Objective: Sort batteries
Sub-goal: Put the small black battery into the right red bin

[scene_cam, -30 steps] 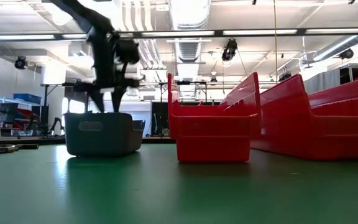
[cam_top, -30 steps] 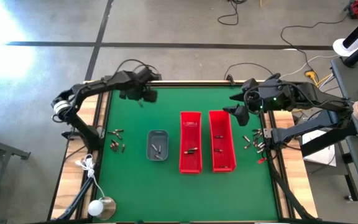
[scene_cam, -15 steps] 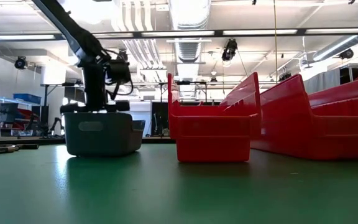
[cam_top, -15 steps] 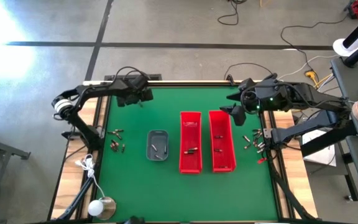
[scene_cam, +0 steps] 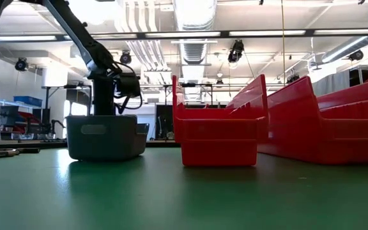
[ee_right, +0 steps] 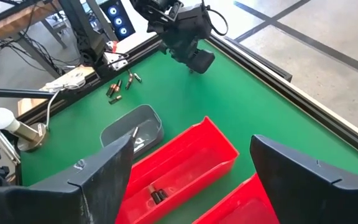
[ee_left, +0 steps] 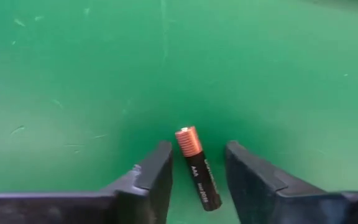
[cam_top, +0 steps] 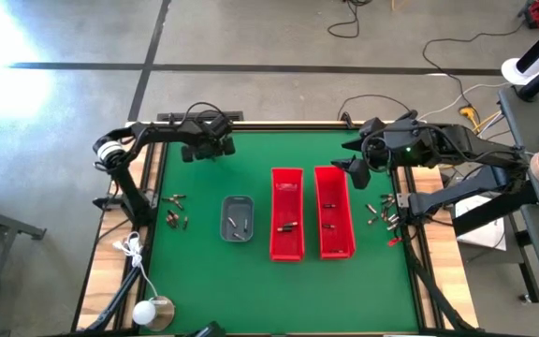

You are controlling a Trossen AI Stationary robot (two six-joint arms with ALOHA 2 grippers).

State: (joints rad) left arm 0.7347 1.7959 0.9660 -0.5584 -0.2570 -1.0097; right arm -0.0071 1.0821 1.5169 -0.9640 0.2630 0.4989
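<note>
Nearest the front edge of the green felt table (cam_top: 204, 281) nothing is being handled. A little farther in stand the small grey rectangular plastic tray (cam_top: 238, 217) and two long red plastic bins (cam_top: 286, 213) side by side, each already holding a few sorted cells. These presumably serve as the drop points, one container per size. Loose unsorted batteries lie in a small cluster by the left edge (cam_top: 177, 211) and in another by the right edge (cam_top: 383, 212), each within reach of the arm on its side.

Farther back, near the far edge of the table, the left gripper (ee_left: 194, 171) is lowered to the felt over a single slim black battery with a copper-coloured end (ee_left: 197, 167). Its two dark fingers (ee_left: 151, 177) stand part-way apart, one on each side of the cell, with a narrow gap visible between each and the cell. They straddle it lengthwise so that closing would pinch its sides. I judge this to be the moment of picking, with the grip not yet made.

At the far right corner the right gripper (cam_top: 357, 168) hangs above the table, fingers spread wide and empty, apparently waiting its turn beyond the end of the bins.
</note>
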